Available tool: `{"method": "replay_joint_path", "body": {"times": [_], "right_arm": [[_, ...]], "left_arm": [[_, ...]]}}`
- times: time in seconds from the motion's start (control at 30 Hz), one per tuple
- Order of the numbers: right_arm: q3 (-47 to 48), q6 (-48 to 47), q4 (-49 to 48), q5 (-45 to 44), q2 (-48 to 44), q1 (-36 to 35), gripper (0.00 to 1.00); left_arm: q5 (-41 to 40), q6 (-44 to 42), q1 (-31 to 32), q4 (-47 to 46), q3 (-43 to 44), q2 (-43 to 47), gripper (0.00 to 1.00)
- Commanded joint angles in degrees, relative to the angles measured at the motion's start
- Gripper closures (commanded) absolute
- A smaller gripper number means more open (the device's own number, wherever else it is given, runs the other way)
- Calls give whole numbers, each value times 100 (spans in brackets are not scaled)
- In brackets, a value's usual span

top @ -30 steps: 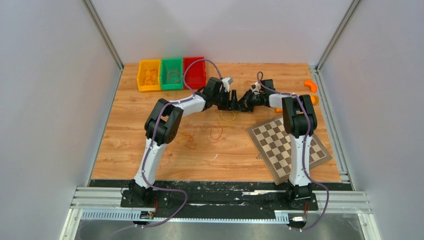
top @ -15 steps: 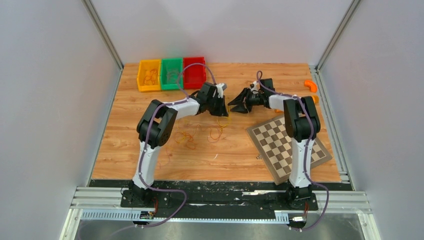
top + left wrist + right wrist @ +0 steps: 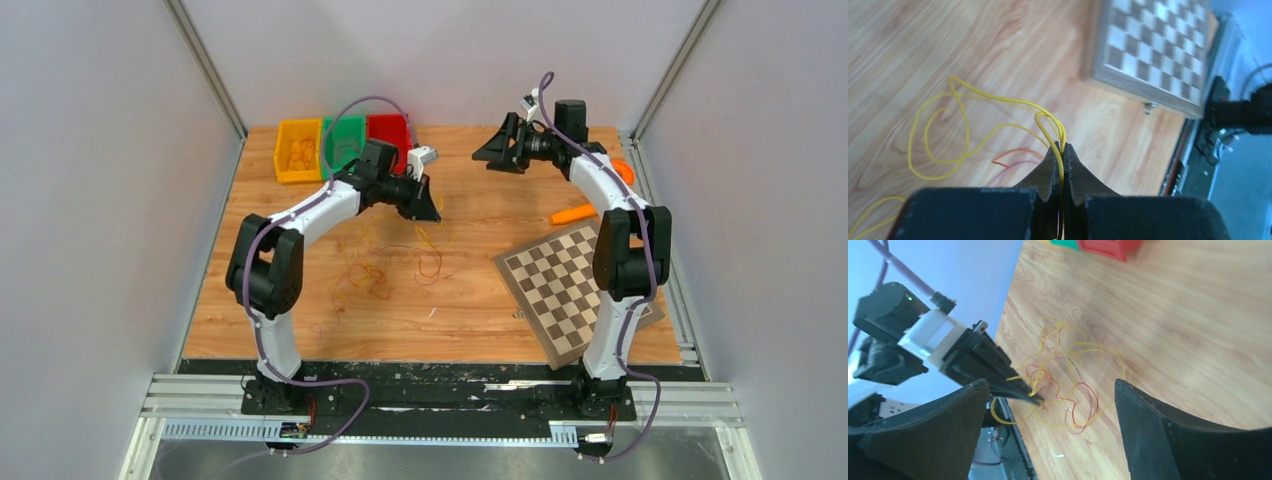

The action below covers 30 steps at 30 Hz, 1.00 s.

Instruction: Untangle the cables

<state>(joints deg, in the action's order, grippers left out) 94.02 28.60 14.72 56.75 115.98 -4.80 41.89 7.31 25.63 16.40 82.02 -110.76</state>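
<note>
The cables are thin curly strands on the wooden table: a yellow one [image 3: 963,125] and a red and orange tangle [image 3: 430,265] with more strands to its left [image 3: 365,282]. My left gripper [image 3: 430,212] hangs above the tangle, shut on the yellow cable [image 3: 428,238], which trails down to the table. In the left wrist view the jaws [image 3: 1061,148] pinch the yellow loop, with an orange strand [image 3: 1013,151] on the wood below. My right gripper [image 3: 490,148] is raised at the back of the table, open and empty. Its wrist view looks between wide fingers [image 3: 1050,385] onto the tangle [image 3: 1068,385].
Yellow [image 3: 298,177], green [image 3: 343,173] and red [image 3: 392,127] bins stand in a row at the back left. A chessboard [image 3: 570,290] lies at the right. An orange carrot-shaped piece [image 3: 575,213] and a curved orange piece [image 3: 624,170] lie near the right edge.
The left gripper shut on the yellow cable and lifted it. The right gripper opened, let go and rose toward the back right.
</note>
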Motion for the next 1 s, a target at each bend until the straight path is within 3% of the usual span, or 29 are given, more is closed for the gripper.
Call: {"method": "replay_joint_path", "body": {"times": [0.0,0.27,0.47,0.73,0.97], "right_arm": [[417,-911,192,165,-323,-305,6],[313,-1152,224,-163,-618,-263,4],[190,-1275,317,-348,-758,-87,2],[-32,-1329,439,-408,-879,142,2],[-213,-1338,459,-425,-902,225,2]], "left_arm": [[1038,-925,1,152,250,732,100],[-272,-1136,-494,1196,2390,254,100],[-1691,-1745,-562,573,2918,-61,100],[-2825,-1922,-960,738,5087,-1973,100],[-3294,-2472,-1083,-471,4995,-2543,100]]}}
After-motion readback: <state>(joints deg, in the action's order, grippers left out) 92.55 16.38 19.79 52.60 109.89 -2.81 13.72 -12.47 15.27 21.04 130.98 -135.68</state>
